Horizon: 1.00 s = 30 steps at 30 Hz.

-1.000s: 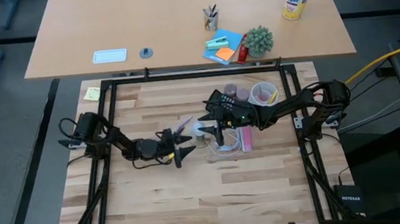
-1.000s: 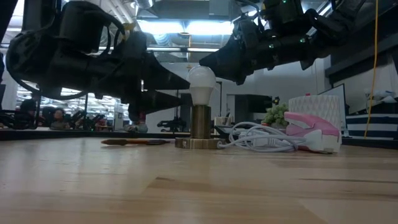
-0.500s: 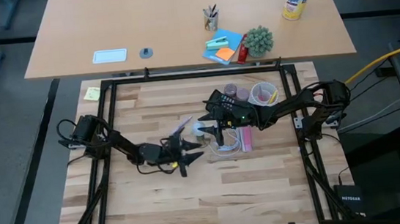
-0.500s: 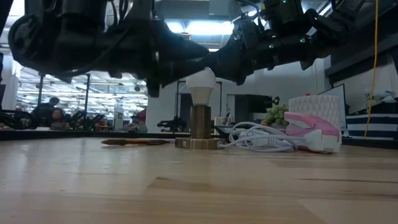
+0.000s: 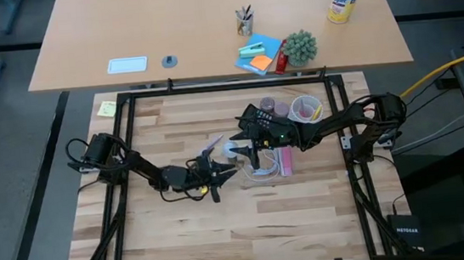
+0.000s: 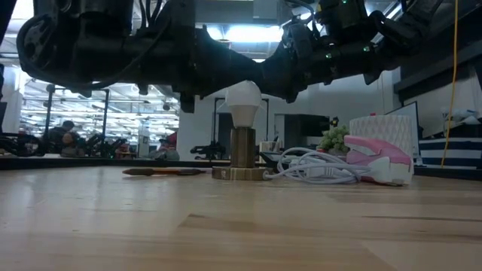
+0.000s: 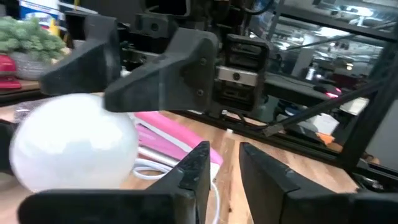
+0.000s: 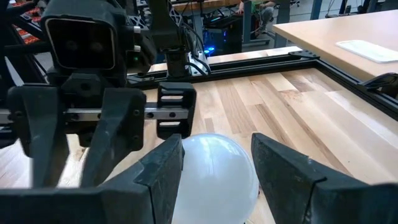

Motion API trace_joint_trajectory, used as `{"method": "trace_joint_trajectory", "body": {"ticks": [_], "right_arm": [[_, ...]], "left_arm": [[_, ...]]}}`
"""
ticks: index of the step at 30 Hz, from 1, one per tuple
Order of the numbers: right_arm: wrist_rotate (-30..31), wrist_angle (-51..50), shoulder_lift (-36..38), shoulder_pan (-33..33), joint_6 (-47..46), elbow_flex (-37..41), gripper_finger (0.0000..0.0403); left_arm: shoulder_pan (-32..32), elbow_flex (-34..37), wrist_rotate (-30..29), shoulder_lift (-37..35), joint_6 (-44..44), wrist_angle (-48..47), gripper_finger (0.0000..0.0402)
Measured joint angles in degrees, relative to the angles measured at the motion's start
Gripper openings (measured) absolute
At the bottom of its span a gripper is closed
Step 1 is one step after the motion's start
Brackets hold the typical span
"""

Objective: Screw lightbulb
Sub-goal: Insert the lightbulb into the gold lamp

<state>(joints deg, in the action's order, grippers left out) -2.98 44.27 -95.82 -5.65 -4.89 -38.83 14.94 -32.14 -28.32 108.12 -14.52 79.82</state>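
Observation:
The frosted-white lightbulb (image 6: 243, 98) stands upright, its base in a brass socket (image 6: 242, 150) on the table's middle. My right gripper (image 8: 214, 163) reaches in level from the table's right, open. Its two fingertips sit at the right-hand side of the lightbulb (image 8: 214, 171), one toward the far edge and one toward the near edge. My left gripper (image 7: 224, 169) hovers just left of and nearer than the lightbulb (image 7: 74, 146). Only a narrow gap separates its fingers, with nothing in it. My right gripper's fingertips (image 8: 166, 163) stand close against the right-hand curve of the bulb's globe (image 8: 186, 163); whether they touch it I cannot tell. My left gripper touches nothing.
A coiled white cord (image 6: 312, 169) and a pink-and-white object (image 6: 376, 158) lie right of the socket. A pen (image 6: 162, 172) lies to its left. Small cups (image 5: 302, 106) stand at the far right. Black frame rails (image 5: 227, 83) border the wooden table.
My left gripper has risen and gone toward the table's right edge, closer to the lightbulb, rolling a little. Its fingers have drawn in from wide apart to a narrow gap. The lightbulb stays where it was.

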Motion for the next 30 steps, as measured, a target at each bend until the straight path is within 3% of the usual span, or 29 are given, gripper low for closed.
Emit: {"method": "trace_joint_trajectory", "body": {"ticks": [9,22,30], "right_arm": [[0.0,0.0,0.01,0.0,0.0,0.0,0.0198],[-1.56,-0.18,-0.01,-0.02,-1.46,0.0,0.0198],[-3.05,-0.37,-0.01,-0.03,-2.27,0.0,0.0198]], "left_arm": [[-0.42,0.0,-7.52,0.0,-0.51,-4.85,0.0046],[0.03,0.0,-14.06,0.0,0.16,-4.56,0.0002],[2.5,0.0,-24.6,0.0,1.53,-4.58,0.0004]]}}
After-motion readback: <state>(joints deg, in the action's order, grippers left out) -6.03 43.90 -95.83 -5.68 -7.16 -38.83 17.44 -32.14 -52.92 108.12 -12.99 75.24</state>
